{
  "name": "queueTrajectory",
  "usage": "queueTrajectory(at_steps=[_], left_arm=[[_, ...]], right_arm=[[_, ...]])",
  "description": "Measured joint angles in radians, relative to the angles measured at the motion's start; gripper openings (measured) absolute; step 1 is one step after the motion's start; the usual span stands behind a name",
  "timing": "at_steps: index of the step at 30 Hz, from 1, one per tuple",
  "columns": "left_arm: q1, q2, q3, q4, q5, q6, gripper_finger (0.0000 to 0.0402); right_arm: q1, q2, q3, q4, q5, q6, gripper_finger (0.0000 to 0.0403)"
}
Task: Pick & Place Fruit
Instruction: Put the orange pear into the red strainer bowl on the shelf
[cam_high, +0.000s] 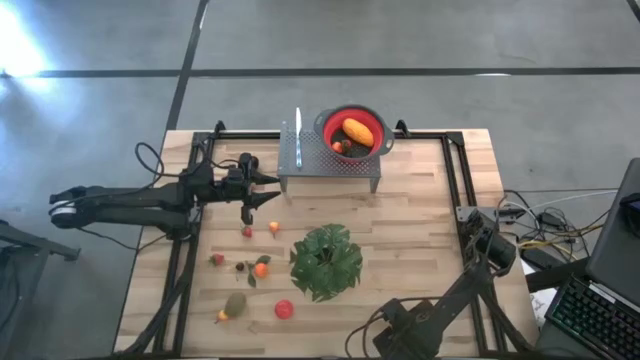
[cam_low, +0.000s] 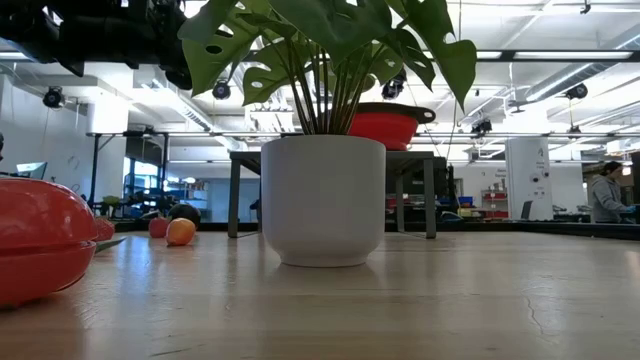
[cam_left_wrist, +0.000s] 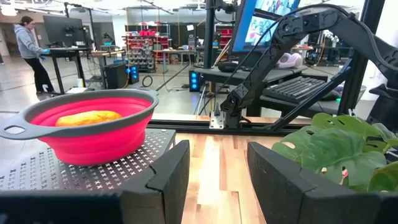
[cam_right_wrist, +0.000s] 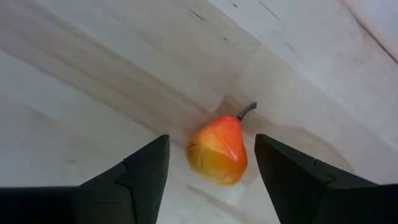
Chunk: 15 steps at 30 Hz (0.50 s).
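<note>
1. The right jaws stand apart in the right wrist view, one dark finger (cam_right_wrist: 134, 180) on each side of the lower frame, clamped on nothing.
2. An orange-red pear (cam_right_wrist: 217, 149) with a dark stem lies on the bare bench (cam_right_wrist: 93, 74) in the gap between them, at centre frame, touching neither finger.
3. The left jaws are apart too and empty (only bench boards show in their gap).
4. Only the high view places the arms: the left arm (cam_high: 150, 205) reaches in from the left edge to just left of the perforated metal stand (cam_high: 330, 168), and the right arm (cam_high: 440, 305) is folded at lower right, its jaws not made out there.
5. The left wrist view shows the red bowl (cam_left_wrist: 93, 134) side-on atop the stand, at left of frame, with a yellow-orange oblong fruit (cam_left_wrist: 87, 117) inside.
6. The high view shows the loose fruit (cam_high: 261, 268) scattered at lower left of the bench, beside the leafy plant (cam_high: 326, 260).
7. The low view shows the plant's white pot (cam_low: 323, 200) at centre and an orange fruit (cam_low: 180, 231) to its left.
</note>
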Motion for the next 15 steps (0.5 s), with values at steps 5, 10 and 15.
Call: queueTrajectory(at_steps=[5,10,15], left_arm=[[0.000,0.000,0.000,0.000,0.000,0.000,0.0167],[0.000,0.000,0.000,0.000,0.000,0.000,0.0167],[0.000,0.000,0.000,0.000,0.000,0.000,0.0167]], right_arm=[[0.000,0.002,0.000,0.001,0.000,-0.003,0.0214],[0.000,0.002,-0.001,0.001,0.000,-0.012,0.0190],[0.000,0.002,-0.002,0.000,0.000,-0.017,0.0160]])
